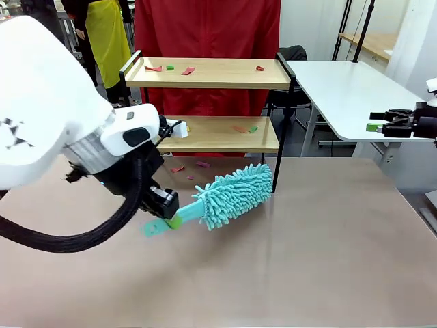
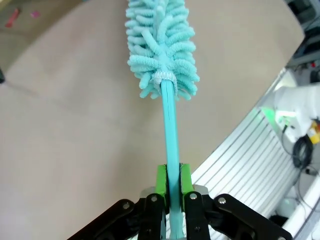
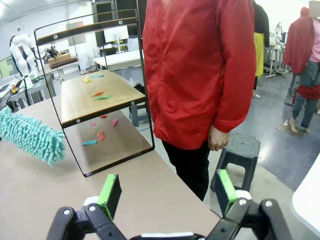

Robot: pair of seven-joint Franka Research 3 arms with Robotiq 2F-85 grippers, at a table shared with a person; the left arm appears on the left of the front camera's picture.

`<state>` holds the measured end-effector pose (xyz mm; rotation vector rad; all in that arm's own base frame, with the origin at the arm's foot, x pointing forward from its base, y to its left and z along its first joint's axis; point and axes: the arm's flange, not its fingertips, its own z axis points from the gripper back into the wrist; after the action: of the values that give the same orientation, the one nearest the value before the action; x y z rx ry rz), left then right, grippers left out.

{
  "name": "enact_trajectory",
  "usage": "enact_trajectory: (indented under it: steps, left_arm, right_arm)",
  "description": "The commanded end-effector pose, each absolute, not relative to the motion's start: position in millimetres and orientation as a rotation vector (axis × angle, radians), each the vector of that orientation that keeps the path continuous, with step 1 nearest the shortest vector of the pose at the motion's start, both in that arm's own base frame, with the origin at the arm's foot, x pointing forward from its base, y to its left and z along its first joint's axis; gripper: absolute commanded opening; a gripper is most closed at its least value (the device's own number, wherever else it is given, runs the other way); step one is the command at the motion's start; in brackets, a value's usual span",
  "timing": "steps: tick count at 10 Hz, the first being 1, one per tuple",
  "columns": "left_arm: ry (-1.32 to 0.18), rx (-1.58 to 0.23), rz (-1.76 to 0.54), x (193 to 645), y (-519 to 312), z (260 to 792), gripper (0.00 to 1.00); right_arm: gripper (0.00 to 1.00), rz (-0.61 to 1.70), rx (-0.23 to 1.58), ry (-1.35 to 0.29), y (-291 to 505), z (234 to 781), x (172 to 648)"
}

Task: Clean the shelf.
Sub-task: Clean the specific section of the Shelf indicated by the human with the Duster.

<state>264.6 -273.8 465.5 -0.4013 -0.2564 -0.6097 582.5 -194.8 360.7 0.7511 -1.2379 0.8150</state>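
Work toward the shelf [image 1: 218, 75], standing at the far edge of the brown table [image 1: 307, 246] just in front of a person in a red coat [image 1: 205, 27], both wooden boards littered. Raise the teal duster [image 1: 233, 193], hanging low over the table just short of the lower board, fluffy head near the rack's right front leg. Trust the left gripper [image 2: 172, 179], clenched on the thin handle with green pads pinching it near the tail end; probably a firm enough hold, though so long a lever could twist under a hard push, so sweep lightly. Bring the head in level over a board, clear of the raised side rails, and drag toward the open front edge rather than into the frame. No call yet for the right gripper [image 3: 167, 192], released and holding nothing, out to the side by the white table [image 1: 355, 89]. Chase the small red and green scraps [image 1: 188, 70] on the top board, the handful on the lower board, and the few on the table below; paper or cloth, hard to tell at this size. Mind the smooth, faintly glossy tabletop, likely to let scraps skid. Beyond: a black stool [image 3: 240, 147], more tables and other people in an open workshop.
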Motion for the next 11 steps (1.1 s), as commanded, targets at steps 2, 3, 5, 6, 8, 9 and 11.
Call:
enact_trajectory:
  steps: [2, 3, 5, 6, 8, 9, 11]
  left_arm:
    - [-0.307, -0.471, -0.504, 262.2, -291.9, 426.6, 0.13]
    - [-0.320, -0.485, -0.478, 265.2, -300.1, 417.4, 0.13]
    - [-0.353, -0.495, -0.409, 270.1, -311.9, 407.4, 0.13]
    - [-0.361, -0.511, -0.380, 273.3, -317.0, 405.6, 0.13]
    - [-0.316, -0.467, -0.457, 279.9, -310.8, 419.8, 0.13]
    - [-0.316, -0.467, -0.457, 279.9, -310.8, 419.8, 0.13]
    - [-0.360, -0.454, -0.401, 282.2, -326.9, 414.0, 0.13]
  right_arm:
    - [1.00, 0.796, 0.745, -1.228, -192.4, 369.6, 582.8]
    - [1.00, 0.796, 0.745, -1.228, -192.4, 369.6, 582.8]
    - [1.00, 0.796, 0.745, -1.228, -192.4, 369.6, 582.8]
    - [1.00, 0.796, 0.745, -1.228, -192.4, 369.6, 582.8]
    - [1.00, 0.796, 0.745, -1.228, -192.4, 369.6, 582.8]
    - [1.00, 0.796, 0.745, -1.228, -192.4, 369.6, 582.8]
    - [1.00, 0.796, 0.745, -1.228, -192.4, 369.6, 582.8]
